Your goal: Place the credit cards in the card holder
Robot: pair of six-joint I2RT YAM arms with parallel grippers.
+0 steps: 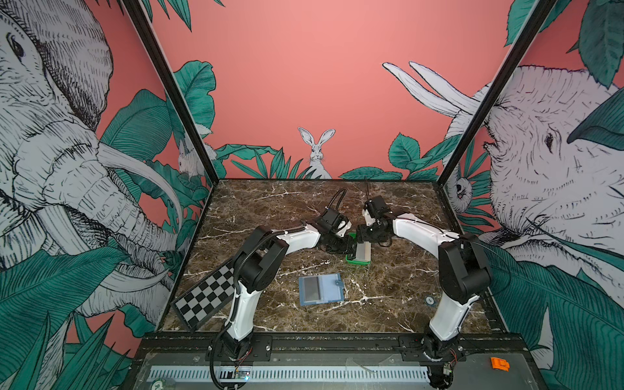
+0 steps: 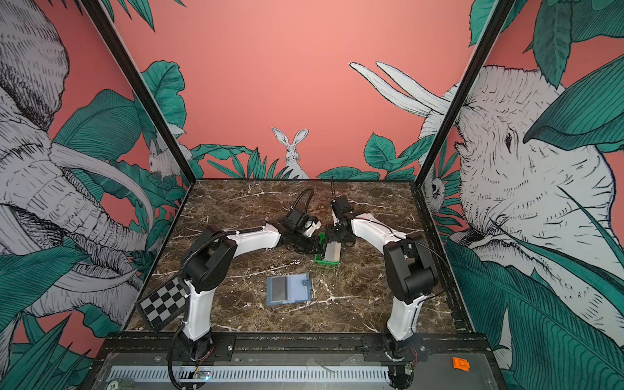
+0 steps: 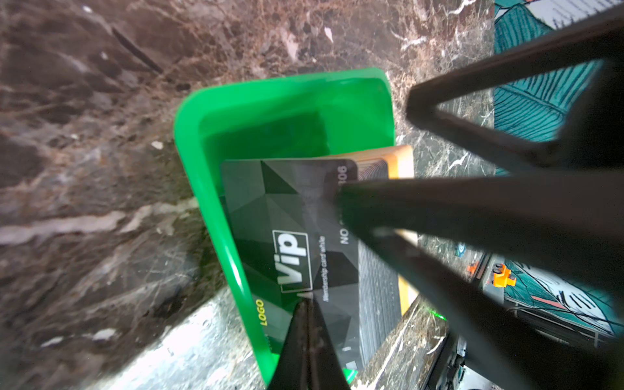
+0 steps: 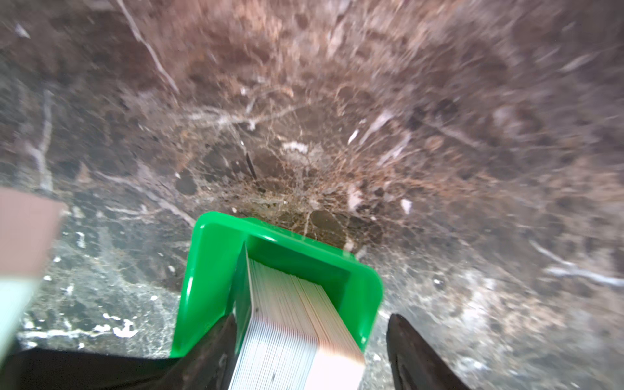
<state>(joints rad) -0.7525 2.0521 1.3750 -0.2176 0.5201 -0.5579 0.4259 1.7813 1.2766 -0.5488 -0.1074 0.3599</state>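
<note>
Nearest me, the slate-blue folding card holder (image 1: 320, 291) lay opened flat on the brown marble-patterned tabletop (image 1: 270, 209) with its clear pockets facing up, presumably so a card could be slid straight in. Neither arm was near it. Just behind it sat the small green plastic tray (image 1: 354, 261), with the stack of thin plastic credit cards (image 1: 363, 251) standing on edge inside. The left gripper (image 3: 305, 302) had its jaws together, tips against the black "VIP" card (image 3: 290, 233) at the front of the stack, likely working it loose. I could not tell whether its edge was actually nipped. The right gripper (image 4: 310, 319) had its jaws apart, straddling tray and stack from the far side, one finger (image 4: 216, 347) at the tray wall and the other clear of it. I judged this a brace against sliding. No card had reached the holder's side yet.
</note>
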